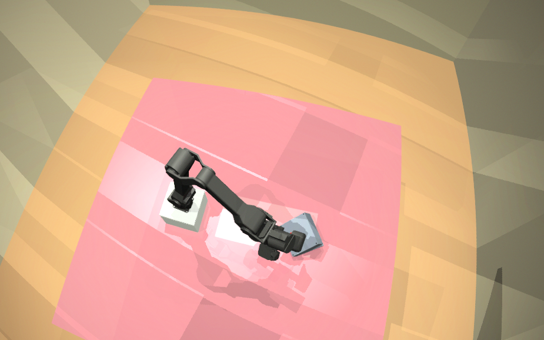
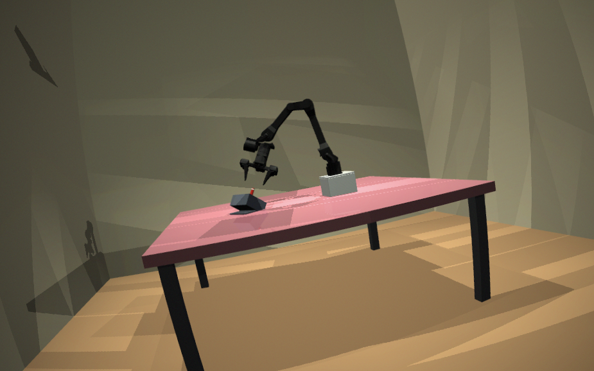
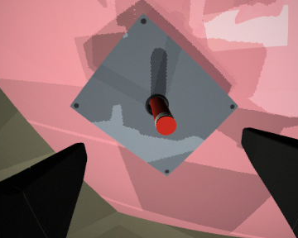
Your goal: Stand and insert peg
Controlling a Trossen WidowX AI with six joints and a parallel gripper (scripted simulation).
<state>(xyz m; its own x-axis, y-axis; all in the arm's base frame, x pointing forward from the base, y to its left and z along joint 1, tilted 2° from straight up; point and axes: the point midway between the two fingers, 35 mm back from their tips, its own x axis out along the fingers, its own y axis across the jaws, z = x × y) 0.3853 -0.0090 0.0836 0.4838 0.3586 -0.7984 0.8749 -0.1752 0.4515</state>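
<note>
A pink table point(image 2: 382, 198) on black legs is standing on a tan wooden floor point(image 2: 382, 313), with olive-grey walls point(image 2: 151, 69) closing in the room behind it. No brand, label or writing is showing on anything in any view.

Nearest the wrist camera, the gripper point(image 3: 167, 181) is hanging with its two black fingers spread wide to either side of the frame, and nothing is sitting between them. It is touching nothing; in the exterior view the gripper point(image 2: 258, 176) is hovering in the air above the panel, fingertips pointing down and apart from the peg.

Beyond the fingers, the sloped grey panel point(image 3: 112, 98) is lying on the table as a diamond shape with a small dark dot at each corner. The red peg point(image 3: 161, 115) is sitting in the hole at the middle of its face, its round red end pointing toward the camera and its lower part hidden inside the dark rim of the hole. The white band can just be made out here. From the side, the peg point(image 2: 252, 190) is poking up out of the dark panel point(image 2: 246, 202).

Farther back, the black arm point(image 1: 223, 198) is reaching from its white base block point(image 1: 183, 211) out over the panel point(image 1: 309, 232), covering the peg from above.
</note>
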